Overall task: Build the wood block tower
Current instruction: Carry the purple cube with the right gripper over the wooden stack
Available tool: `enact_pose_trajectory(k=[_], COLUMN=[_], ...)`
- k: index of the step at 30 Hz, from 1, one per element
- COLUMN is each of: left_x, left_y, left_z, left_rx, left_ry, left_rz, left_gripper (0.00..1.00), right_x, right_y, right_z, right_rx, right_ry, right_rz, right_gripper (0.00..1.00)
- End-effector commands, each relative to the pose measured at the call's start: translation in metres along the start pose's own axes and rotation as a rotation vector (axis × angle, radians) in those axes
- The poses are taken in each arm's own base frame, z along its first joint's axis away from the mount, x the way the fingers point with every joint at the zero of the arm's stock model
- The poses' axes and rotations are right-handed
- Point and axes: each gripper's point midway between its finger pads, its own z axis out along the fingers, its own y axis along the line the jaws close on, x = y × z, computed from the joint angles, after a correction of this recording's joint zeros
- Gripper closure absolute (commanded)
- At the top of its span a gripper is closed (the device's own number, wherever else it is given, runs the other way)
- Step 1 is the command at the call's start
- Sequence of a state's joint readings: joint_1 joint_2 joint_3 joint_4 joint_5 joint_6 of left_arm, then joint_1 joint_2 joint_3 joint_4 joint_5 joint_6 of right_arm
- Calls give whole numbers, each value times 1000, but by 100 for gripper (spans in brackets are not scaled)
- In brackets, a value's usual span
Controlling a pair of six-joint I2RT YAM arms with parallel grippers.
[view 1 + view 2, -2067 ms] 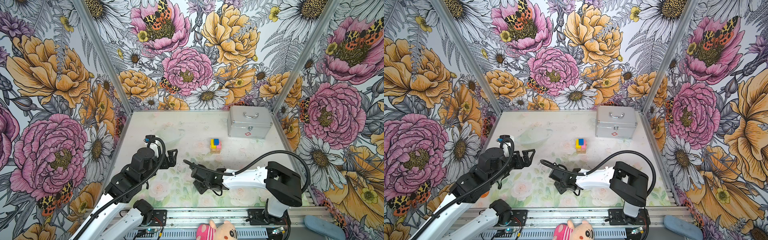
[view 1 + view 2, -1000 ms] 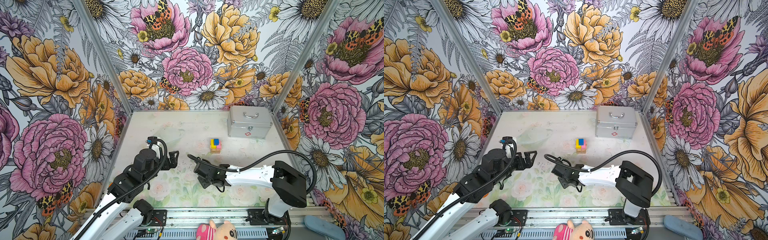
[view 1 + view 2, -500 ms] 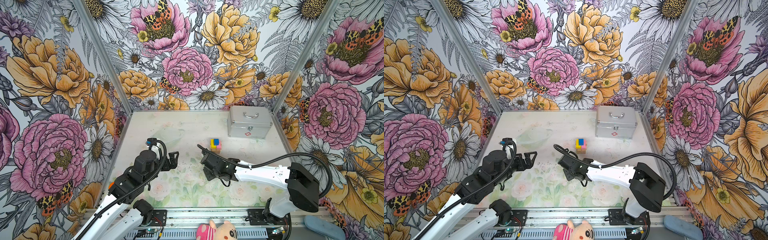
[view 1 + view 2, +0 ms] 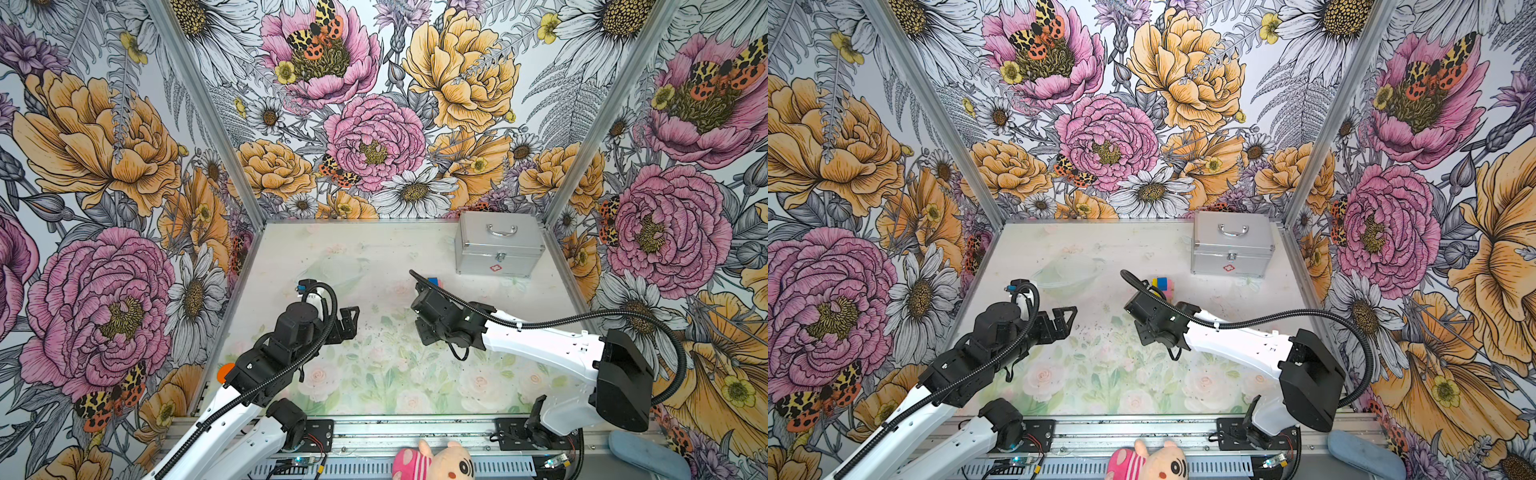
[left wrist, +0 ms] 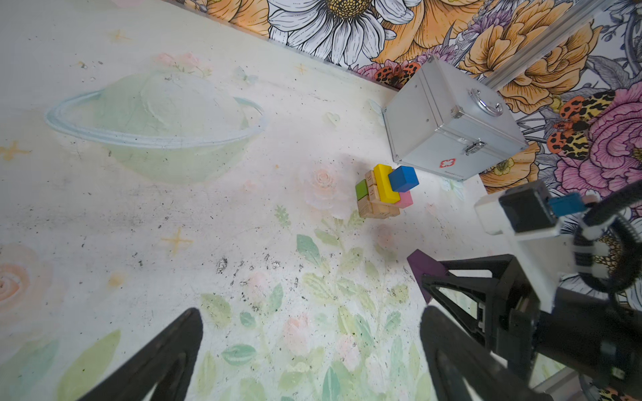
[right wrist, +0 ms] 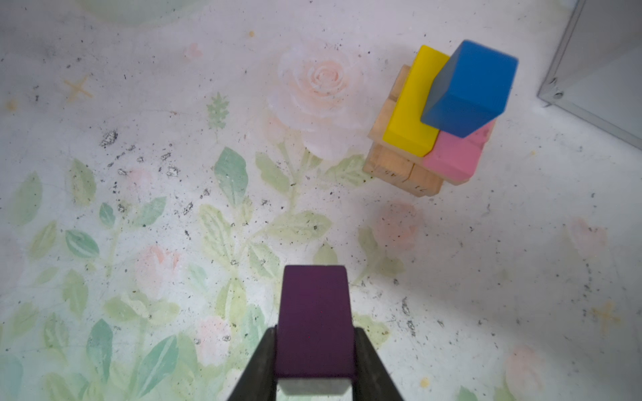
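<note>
The right gripper [image 6: 314, 335], clamped on the purple block [image 6: 314, 302], had travelled from the front-middle of the table [image 4: 365, 253] toward its back edge and stood near the tower [image 4: 1163, 286]. In a top view its wrist had come to cover most of the tower. The left gripper [image 4: 348, 321] had edged slightly toward the table's middle.

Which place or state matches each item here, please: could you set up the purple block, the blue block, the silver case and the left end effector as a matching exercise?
1. purple block
2. blue block
3. silver case
4. left end effector

A. open, holding nothing
B. top of the tower
C. back right of the table
D. gripped by the right end effector

Pairs: 1-D, 2-B, 3-C, 4-A
</note>
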State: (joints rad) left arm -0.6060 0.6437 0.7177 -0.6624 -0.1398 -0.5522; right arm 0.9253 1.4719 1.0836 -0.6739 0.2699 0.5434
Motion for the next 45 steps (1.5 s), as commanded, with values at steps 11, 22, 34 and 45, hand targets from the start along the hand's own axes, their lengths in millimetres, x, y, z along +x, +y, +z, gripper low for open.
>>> enact_pose_trajectory(k=[11, 22, 34, 45], left_x=[10, 18, 21, 20], left_y=[-29, -31, -32, -33], left_z=[21, 26, 30, 30], left_rx=[58, 56, 62, 65], left_ry=[23, 38, 46, 44], left_rz=[35, 51, 57, 70], left_gripper=[1, 1, 1, 1], right_x=[-51, -72, -88, -95], right_y=[-32, -53, -61, -66], right_z=[-27, -26, -12, 7], right_rx=[28, 74, 100, 120], right_ry=[-90, -91, -76, -44], right_rz=[85, 169, 236, 269], right_gripper=[71, 71, 71, 71])
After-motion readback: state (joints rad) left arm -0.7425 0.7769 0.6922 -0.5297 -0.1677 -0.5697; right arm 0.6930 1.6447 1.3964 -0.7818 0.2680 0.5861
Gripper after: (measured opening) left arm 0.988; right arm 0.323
